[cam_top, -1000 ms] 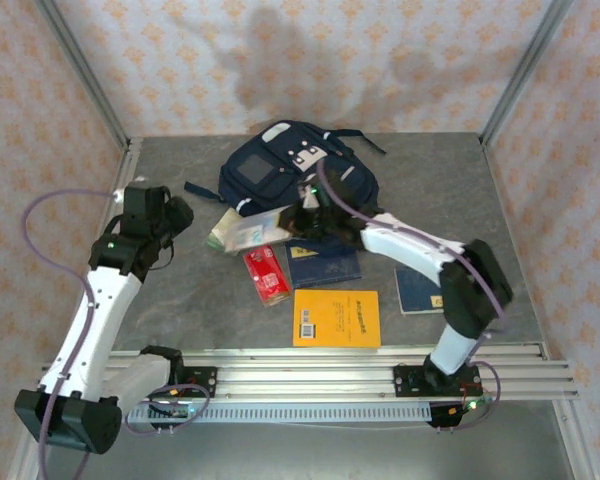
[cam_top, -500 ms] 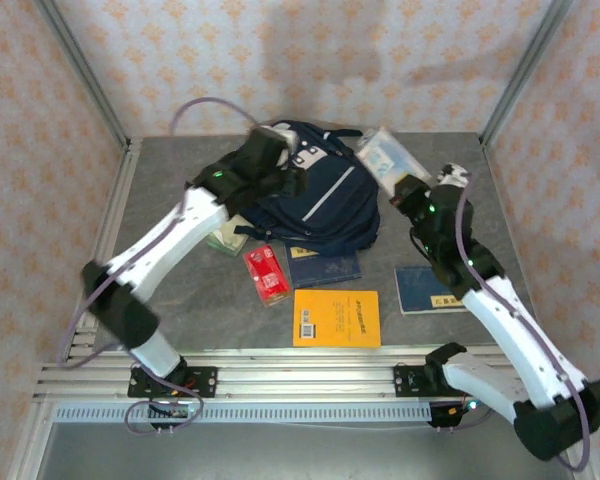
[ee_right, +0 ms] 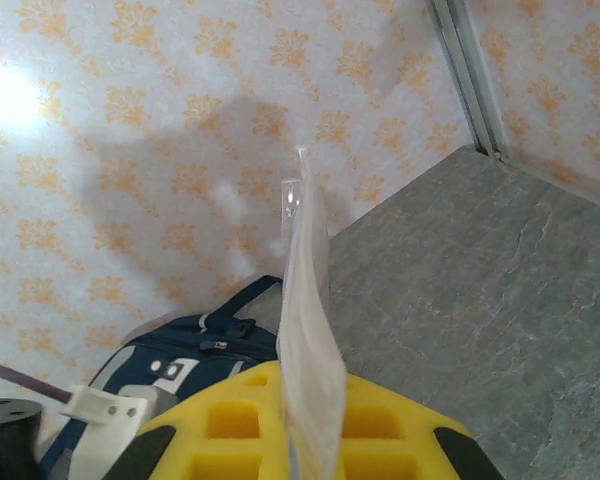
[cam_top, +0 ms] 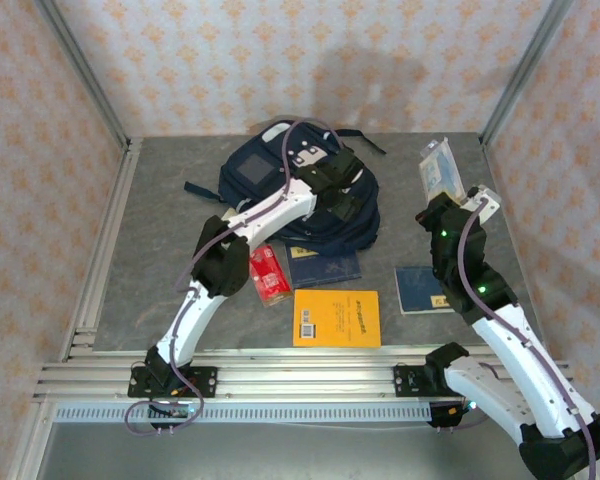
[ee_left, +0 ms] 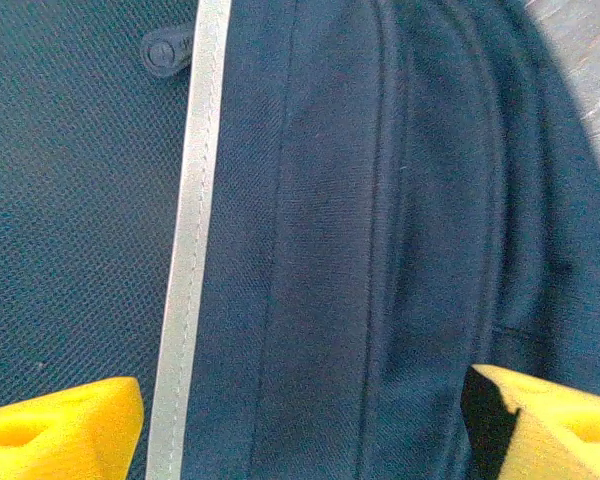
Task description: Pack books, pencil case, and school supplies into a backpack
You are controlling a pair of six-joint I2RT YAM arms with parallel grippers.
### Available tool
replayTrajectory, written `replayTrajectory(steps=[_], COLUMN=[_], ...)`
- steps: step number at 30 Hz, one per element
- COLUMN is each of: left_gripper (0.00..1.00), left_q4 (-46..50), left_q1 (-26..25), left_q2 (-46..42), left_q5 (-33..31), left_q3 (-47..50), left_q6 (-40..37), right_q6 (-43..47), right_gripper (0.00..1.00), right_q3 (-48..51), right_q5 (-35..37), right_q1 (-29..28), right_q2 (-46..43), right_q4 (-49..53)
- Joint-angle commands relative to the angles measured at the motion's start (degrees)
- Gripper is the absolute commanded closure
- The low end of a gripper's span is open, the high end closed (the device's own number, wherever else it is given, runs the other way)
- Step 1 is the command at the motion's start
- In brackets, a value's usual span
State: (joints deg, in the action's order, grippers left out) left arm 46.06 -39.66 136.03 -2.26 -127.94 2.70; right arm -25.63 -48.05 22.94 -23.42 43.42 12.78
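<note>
Orange book (cam_top: pixel 336 318) — barcode (cam_top: pixel 307 322), nothing legible

A grey table (cam_top: pixel 150 230) (mottled like stone) sits within walls (cam_top: pixel 280 60) of orange-flowered wallpaper.

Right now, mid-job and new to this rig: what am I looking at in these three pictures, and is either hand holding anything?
These are two white robot arms bolted at the near edge of a grey table, each ending in a two-finger hand. The wide picture looks down from above and behind the arms. The other two come from cameras on the wrists, so the yellow pieces at the bottom are that arm's own fingers. The left hand reaches over the navy backpack, open, with nothing gripped. The right hand is shut on a pale blue packet, held up to the right of the backpack. On the table lie an orange-yellow book, a navy book, a second navy book and a red packet.
</note>
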Motion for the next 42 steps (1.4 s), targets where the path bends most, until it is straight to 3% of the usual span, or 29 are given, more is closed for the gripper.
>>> replayTrajectory(steps=[1,8,13,16,18,21,23,32,42], left_gripper=[0.16,0.18,0.29,0.42,0.6,0.89,1.0,1.0,1.0], left_q4=[2.53,3.57,4.27,3.95,3.34,2.71,2.59,0.58,-0.83], left_q1=[-0.24,0.15,3.41,5.69,5.96,5.56,5.55,7.69,14.83], left_q2=[1.48,5.77,7.91,8.64,8.47,7.63,6.71,-6.04,-19.61], left_q5=[-3.84,-7.63,-2.9,6.02,11.09,13.53,13.22,10.01,16.98], left_q3=[-4.38,-7.66,-9.43,-9.3,-9.0,-9.07,-9.08,-5.38,-2.39], left_q6=[-1.82,-2.52,0.9,1.52,1.12,0.27,0.33,1.98,4.13], right_q6=[1.58,1.55,1.6,1.86,2.03,2.04,2.12,1.12,-3.8], right_gripper=[1.0,1.0,1.0,1.0,1.0,1.0,1.0,1.0,1.0], right_q3=[0.4,0.92,0.81,1.07,1.57,1.73,1.39,-0.82,0.77], right_q5=[1.35,-0.29,-0.93,-1.13,-1.31,-1.58,-1.96,-9.14,-17.4], right_q1=[0.27,0.3,0.26,0.3,0.3,0.3,0.3,0.3,0.39], right_q2=[-0.79,-0.7,-0.72,-0.7,-0.7,0.03,0.4,3.13,2.44], right_q4=[-1.1,-1.55,-1.56,-1.74,-2.16,-2.23,-2.06,-0.3,-3.19])
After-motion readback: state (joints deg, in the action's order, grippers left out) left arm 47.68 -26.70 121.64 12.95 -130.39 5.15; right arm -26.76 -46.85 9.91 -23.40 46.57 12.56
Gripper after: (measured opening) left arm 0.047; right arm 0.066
